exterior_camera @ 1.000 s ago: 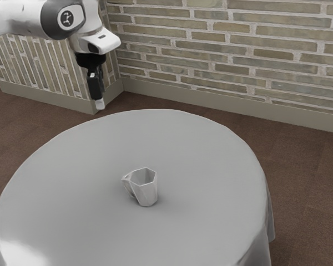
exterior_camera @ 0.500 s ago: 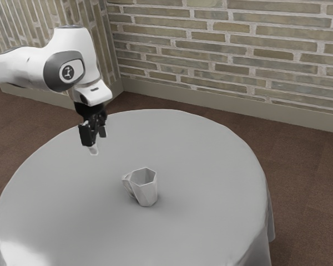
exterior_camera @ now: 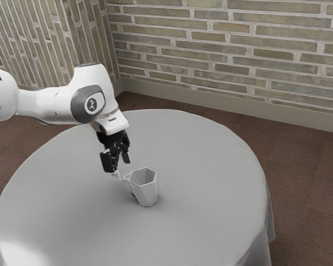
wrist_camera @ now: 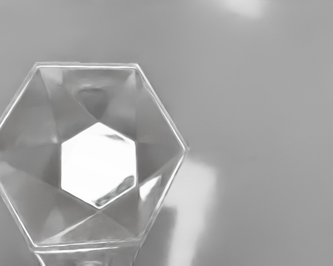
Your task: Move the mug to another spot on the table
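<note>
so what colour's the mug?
Pale whitish grey mug, plain and faceted, close to the grey table. Shows best in the exterior view.

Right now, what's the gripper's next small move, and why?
The gripper hangs open just above the handle side of the hexagonal mug, which stands upright on the round table, nothing held yet. Probably best to ease down a little so it straddles the handle.

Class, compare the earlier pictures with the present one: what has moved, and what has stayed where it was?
The arm swung down from beside the wall toward the table's middle, bringing the open gripper to the handle side of the mug. Nothing was taken hold of. The mug stayed upright on the same spot of the table.
</note>
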Motion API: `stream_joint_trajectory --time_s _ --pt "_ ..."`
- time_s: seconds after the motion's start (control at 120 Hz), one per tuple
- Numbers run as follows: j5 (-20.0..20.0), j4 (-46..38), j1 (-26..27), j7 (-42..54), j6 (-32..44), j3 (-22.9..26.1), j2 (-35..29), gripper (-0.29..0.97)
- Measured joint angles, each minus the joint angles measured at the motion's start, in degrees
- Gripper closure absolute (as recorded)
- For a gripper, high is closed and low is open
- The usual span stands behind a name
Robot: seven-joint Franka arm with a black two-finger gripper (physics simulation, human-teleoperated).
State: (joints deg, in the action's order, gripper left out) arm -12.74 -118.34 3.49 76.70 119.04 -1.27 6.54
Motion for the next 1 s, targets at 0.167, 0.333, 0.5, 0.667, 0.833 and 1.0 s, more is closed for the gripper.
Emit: stream_joint_trajectory --time_s 0.167,0.333,0.5,0.667,0.833,1.0 --pt "-1.47 -0.09 -0.04 2.22 1.77 -0.05 1.5 0.0" --pt "-1.8 -0.15 -0.1 5.48 4.17 -0.05 3.26 0.0" --pt "-1.95 -0.1 -0.47 8.42 6.37 -0.05 5.48 0.0" --pt "-2.68 -0.03 -0.91 10.62 8.08 -0.05 7.78 0.0" --pt "-3.71 0.36 -0.96 12.26 9.72 -0.03 9.7 0.0" --pt "-4.9 0.54 -0.82 13.47 11.3 -0.04 10.62 0.02"
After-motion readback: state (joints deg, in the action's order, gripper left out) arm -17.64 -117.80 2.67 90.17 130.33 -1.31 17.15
